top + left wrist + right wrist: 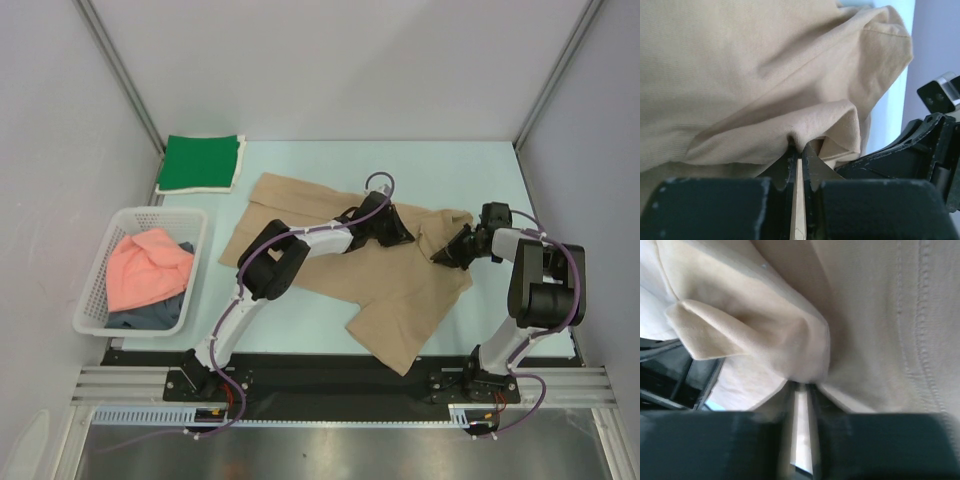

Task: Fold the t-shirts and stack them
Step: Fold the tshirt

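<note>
The tan t-shirt (380,285) lies spread and rumpled across the middle of the table. My left gripper (405,236) is shut on a fold of the tan t-shirt (755,85) near its upper right part. My right gripper (443,255) is shut on the tan cloth (870,315) close by, at the shirt's right edge. The two grippers sit near each other. The green t-shirt (202,161) lies folded at the back left. The salmon pink t-shirt (147,266) and the dark grey-blue t-shirt (150,315) lie crumpled in the basket.
A white lattice basket (100,290) stands at the left edge of the table. Grey walls with metal posts close in the back and both sides. The arm bases sit on a black rail (340,385) at the near edge.
</note>
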